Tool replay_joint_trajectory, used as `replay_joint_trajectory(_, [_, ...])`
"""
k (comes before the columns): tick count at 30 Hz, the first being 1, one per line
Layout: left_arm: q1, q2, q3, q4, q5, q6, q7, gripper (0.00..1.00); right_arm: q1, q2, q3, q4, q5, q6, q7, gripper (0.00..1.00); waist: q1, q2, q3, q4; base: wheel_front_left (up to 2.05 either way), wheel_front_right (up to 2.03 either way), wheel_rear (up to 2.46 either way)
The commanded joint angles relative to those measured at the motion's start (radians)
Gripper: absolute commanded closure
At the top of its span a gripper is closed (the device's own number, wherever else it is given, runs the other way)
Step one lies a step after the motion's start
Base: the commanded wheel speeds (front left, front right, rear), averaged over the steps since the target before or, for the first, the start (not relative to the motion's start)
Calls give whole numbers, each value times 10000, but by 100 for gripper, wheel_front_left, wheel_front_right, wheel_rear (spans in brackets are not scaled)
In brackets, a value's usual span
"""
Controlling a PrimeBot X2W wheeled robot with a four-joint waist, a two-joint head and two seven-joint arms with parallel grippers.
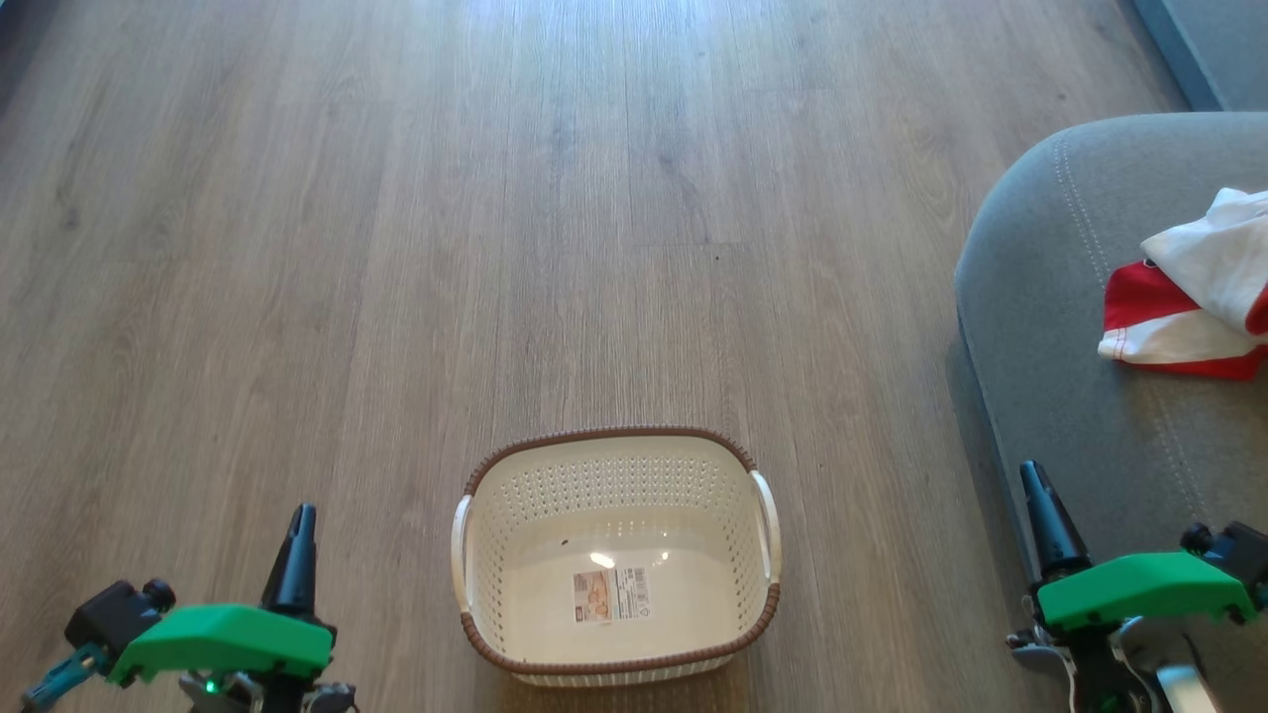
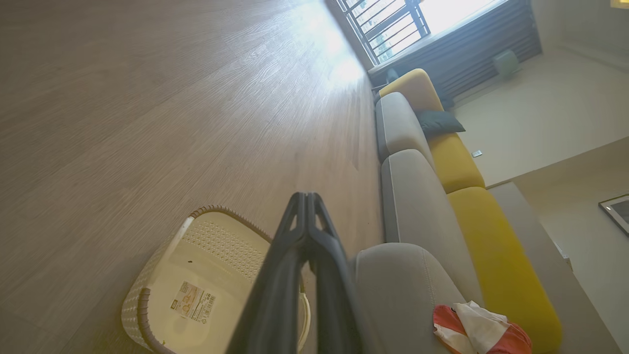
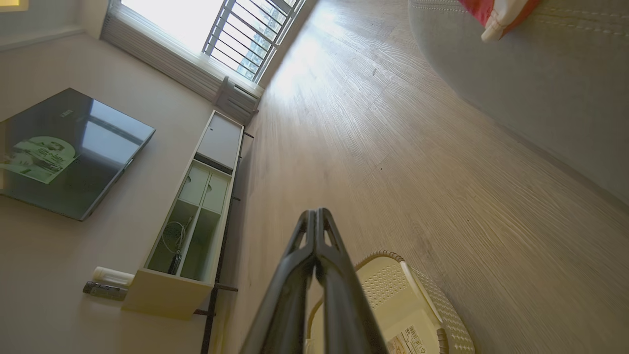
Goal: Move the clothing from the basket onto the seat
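Both hands pinched together, gripping nothing: my left hand (image 1: 301, 517) and right hand (image 1: 1031, 473) flank the oval cream perforated plastic basket (image 1: 614, 483) on the wood-plank floor (image 1: 396, 248). Red-and-white soft clothing (image 1: 1194, 292) lies crumpled on the grey fabric-upholstered seat (image 1: 1040, 337).

Showing grey-brown wood grain across the floor (image 1: 396, 248), matt close by, glaring under window light farther off. Reading as smooth cream plastic in the basket (image 1: 614, 480), perforated at the walls, shining faintly at the bottom, edged with a brown woven-looking rim (image 1: 614, 433) and carrying a printed paper label (image 1: 611, 594). Appearing as matt grey cloth on the seat (image 1: 1040, 297), with pale stitching. Creasing softly as red and white fabric in the clothing (image 1: 1189, 287). Looking like smooth green plastic on the cover (image 1: 223, 639) of the left gripper (image 1: 300, 520), with dark matt fingers.
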Motion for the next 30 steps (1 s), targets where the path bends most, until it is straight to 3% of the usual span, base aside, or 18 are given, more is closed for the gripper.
replay_joint_trajectory(1, [-519, 91, 256, -376, -314, -63, 58, 100, -574, 13, 19, -409, 287, 0, 112, 100, 0, 0, 1, -2, 0, 0, 0])
replay_joint_trajectory(30, [-858, 107, 388, -468, -3842, -214, 920, 100, -686, 287, -496, -726, 3424, -1, 988, 100, 0, 0, 17, -47, 0, 0, 0])
